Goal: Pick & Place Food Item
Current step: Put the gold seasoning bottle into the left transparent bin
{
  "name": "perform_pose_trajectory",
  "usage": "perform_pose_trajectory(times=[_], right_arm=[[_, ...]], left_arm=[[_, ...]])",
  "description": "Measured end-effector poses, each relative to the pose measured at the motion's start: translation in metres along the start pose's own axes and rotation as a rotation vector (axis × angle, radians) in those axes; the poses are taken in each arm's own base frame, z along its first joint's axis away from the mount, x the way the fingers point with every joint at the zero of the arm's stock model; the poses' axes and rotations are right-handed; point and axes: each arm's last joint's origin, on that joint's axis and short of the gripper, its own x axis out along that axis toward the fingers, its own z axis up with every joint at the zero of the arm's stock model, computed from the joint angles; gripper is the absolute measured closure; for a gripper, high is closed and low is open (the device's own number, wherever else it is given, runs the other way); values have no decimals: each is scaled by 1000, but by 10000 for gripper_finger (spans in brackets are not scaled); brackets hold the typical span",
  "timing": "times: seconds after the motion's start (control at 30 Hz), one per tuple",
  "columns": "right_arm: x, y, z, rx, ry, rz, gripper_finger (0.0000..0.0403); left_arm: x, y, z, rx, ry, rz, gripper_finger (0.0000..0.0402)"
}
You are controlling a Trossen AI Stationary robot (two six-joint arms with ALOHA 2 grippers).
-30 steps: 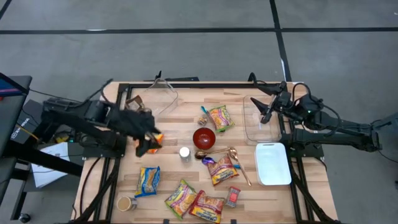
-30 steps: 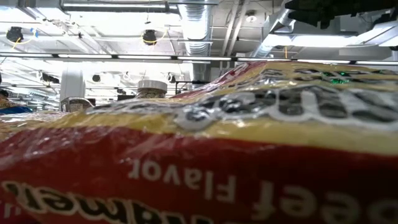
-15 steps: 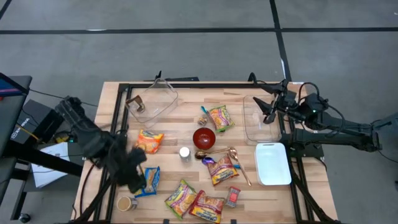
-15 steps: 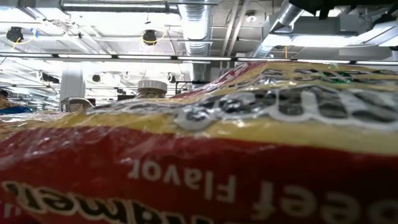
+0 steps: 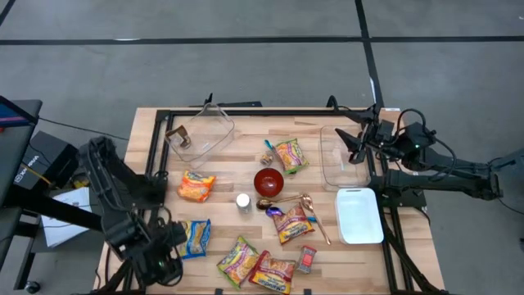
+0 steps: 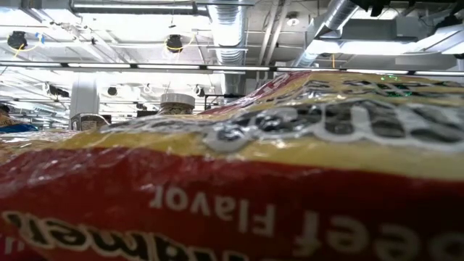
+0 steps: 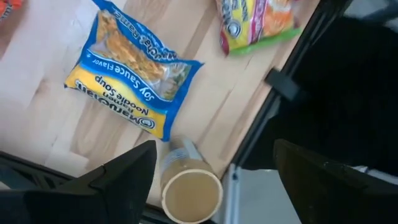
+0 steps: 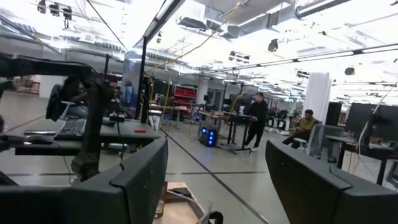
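Note:
An orange snack packet point(image 5: 196, 186) lies flat on the table's left half. A blue-and-yellow noodle packet point(image 5: 196, 236) lies flat near the near-left corner and also shows in the left wrist view point(image 7: 130, 74). My left gripper point(image 5: 164, 256) is open and empty above that corner; a tan paper cup point(image 7: 189, 196) stands upright below the gap between its fingers point(image 7: 214, 149). My right gripper point(image 5: 354, 147) is open and empty above the clear container point(image 5: 342, 168) at the far right. Its wrist view point(image 8: 214, 155) looks into the room.
A red bowl point(image 5: 268, 182), a spoon point(image 5: 311, 209), a small white jar point(image 5: 243, 201) and several noodle packets point(image 5: 291, 221) lie mid-table. A second clear container point(image 5: 201, 135) stands far left, a white tray point(image 5: 359, 215) right. A red-yellow packet point(image 6: 232, 181) fills the low view.
My left gripper has gone from the orange packet toward the table's near edge and a little left, to above the near-left corner. The orange packet stays lying on the table where the gripper was.

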Motion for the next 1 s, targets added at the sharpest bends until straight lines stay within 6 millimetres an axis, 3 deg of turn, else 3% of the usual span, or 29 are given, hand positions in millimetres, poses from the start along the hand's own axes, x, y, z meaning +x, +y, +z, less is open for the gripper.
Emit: perform_pose_trajectory(times=[0.37, 0.67, 1.0], right_arm=[[0, 0, 2, -6, -18, -3, 138], [0, 0, 3, -13, -27, -5, 138], [0, -1, 3, -21, -30, -6, 138]], left_arm=[[34, -22, -16, 61, 53, 33, 85], [52, -27, -35, 70, 105, 103, 86], [62, -23, -41, 72, 119, 217, 82]])
